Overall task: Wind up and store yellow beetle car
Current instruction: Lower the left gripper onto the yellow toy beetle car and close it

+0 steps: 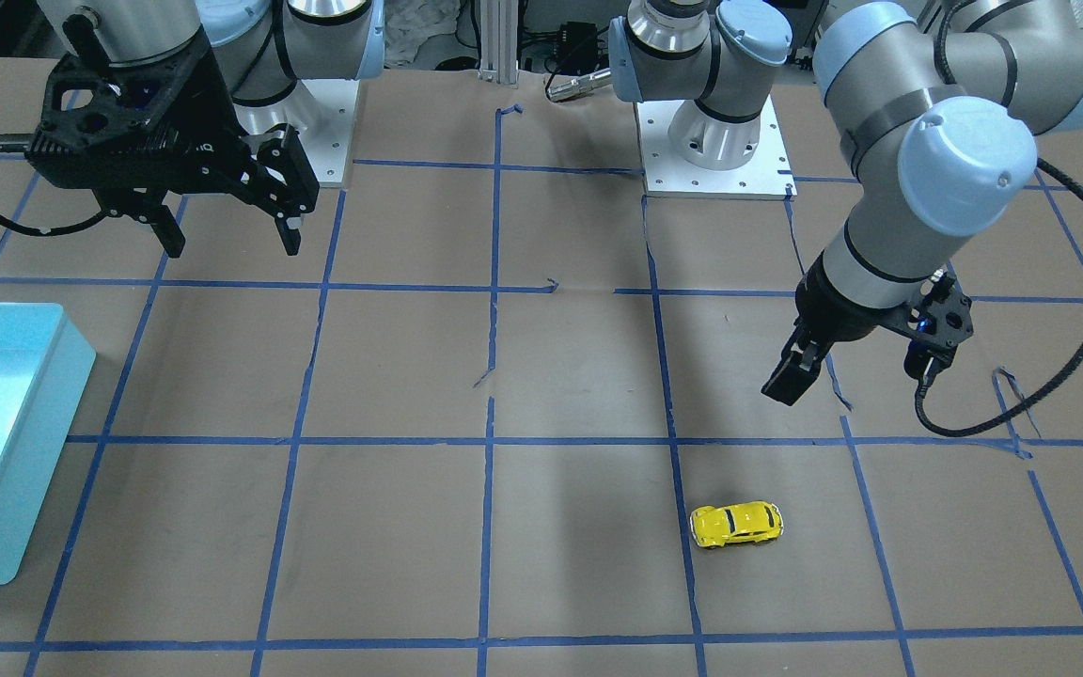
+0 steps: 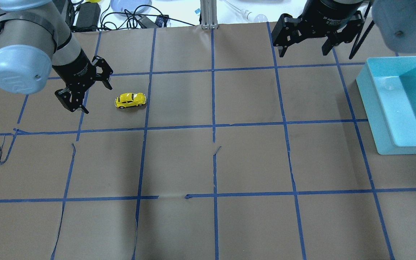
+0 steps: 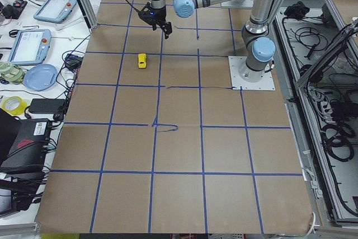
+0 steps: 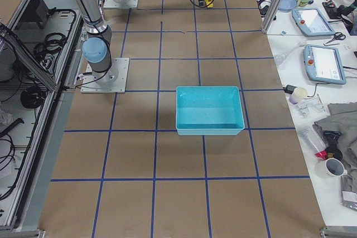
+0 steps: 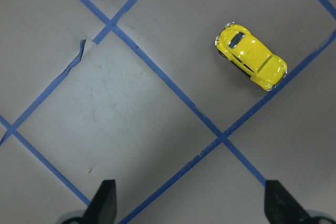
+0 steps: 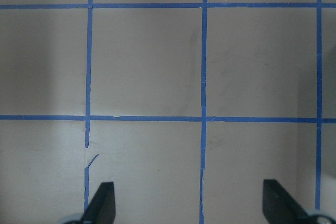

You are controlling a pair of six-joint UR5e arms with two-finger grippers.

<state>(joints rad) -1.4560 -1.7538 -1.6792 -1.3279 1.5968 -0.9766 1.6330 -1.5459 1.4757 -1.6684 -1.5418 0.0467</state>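
1. Nearest to the camera lies the brown surface (image 2: 179, 224), divided into squares by blue tape lines (image 2: 213, 162). Nothing of the task stands on this near part.
2. At the left my left hand (image 2: 96, 98) hangs above the surface, its fingers wide apart and holding nothing. I judge they are apart because they must go around the car first.
3. Just to the right of it, the yellow beetle car (image 2: 130, 100) stands on its wheels on the surface, touching neither hand. From my left wrist it shows ahead and to one side, so I am not yet above it.
4. Further right, at the far edge, my right hand (image 2: 303, 50) hovers high with fingers apart and empty.
5. At the right end the turquoise bin (image 2: 368, 104) is open, well apart from the car; I think the car will be stored there.
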